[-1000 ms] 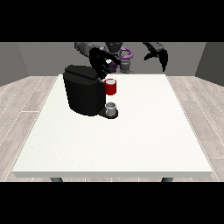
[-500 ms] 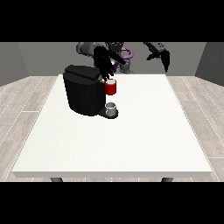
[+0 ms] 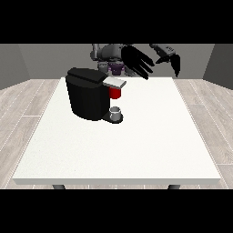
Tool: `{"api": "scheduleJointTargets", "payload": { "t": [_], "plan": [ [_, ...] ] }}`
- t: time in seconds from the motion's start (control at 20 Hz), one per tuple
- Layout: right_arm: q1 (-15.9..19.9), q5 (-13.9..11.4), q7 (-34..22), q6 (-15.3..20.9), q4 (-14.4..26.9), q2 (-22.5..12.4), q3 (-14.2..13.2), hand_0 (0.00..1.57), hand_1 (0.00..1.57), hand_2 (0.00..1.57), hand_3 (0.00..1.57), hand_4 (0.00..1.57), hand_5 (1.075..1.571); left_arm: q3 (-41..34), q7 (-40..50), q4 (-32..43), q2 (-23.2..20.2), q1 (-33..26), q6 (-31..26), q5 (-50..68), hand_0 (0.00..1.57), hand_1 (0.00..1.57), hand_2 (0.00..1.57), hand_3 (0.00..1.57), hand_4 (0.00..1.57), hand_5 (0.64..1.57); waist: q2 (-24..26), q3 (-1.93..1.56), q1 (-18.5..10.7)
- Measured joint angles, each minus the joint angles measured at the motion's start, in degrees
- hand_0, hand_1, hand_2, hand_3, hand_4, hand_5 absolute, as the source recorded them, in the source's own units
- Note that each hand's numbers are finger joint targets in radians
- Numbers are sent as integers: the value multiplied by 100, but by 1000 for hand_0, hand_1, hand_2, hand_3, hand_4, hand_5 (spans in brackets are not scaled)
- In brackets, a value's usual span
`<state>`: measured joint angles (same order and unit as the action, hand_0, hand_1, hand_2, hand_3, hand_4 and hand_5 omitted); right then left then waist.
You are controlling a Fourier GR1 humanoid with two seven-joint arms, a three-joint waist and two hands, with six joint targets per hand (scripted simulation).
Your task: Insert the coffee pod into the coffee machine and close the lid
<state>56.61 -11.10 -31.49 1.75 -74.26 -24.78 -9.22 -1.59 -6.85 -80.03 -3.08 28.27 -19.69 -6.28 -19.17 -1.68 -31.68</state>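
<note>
**Hands hover clear of coffee machine on white tabletop**

No coffee pod can be told apart with certainty; a grey thing (image 3: 116,112) sits on the drip base of the black coffee machine (image 3: 88,93), below a red thing at the machine (image 3: 115,93) and the grey lid (image 3: 114,82), which lies flat. The hand at the view's left (image 3: 136,60) hangs above and behind the lid, fingers straight and spread, holding nothing. The hand at the view's right (image 3: 174,62) is raised well apart; its fingers droop, empty. The tabletop (image 3: 132,150) spreads bare toward the camera.

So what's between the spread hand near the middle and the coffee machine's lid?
Front view: nothing. The hand hangs apart, above and right of the lid; the robot's body and the grey wall show behind.
</note>
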Motion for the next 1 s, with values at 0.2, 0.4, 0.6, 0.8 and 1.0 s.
{"api": "scheduleJointTargets", "payload": {
  "t": [0.2,0.4,0.6,0.8,1.0],
  "plan": [
    [316,118,676,66,23,361,128,0,0,0,0,133,1571,34,79,-116,10,218,-7,6,0,0,0,0,349,1571,-233,106,-208],
    [563,118,1174,134,264,599,223,0,0,0,0,0,1571,69,138,-208,23,254,3,-2,0,0,0,0,329,1571,-296,147,-191],
    [669,166,1615,140,571,802,260,0,0,0,0,0,1571,141,225,-347,62,119,5,-8,0,0,0,0,266,1571,-194,161,-88],
    [560,149,2071,162,626,1253,544,0,0,0,0,219,1571,107,367,-347,137,8,122,5,0,0,0,0,266,1571,40,165,194],
    [147,177,2468,163,503,1793,891,0,0,0,0,259,1571,-146,238,-214,18,-353,166,97,0,0,0,0,266,1571,384,169,613]
  ]
}}
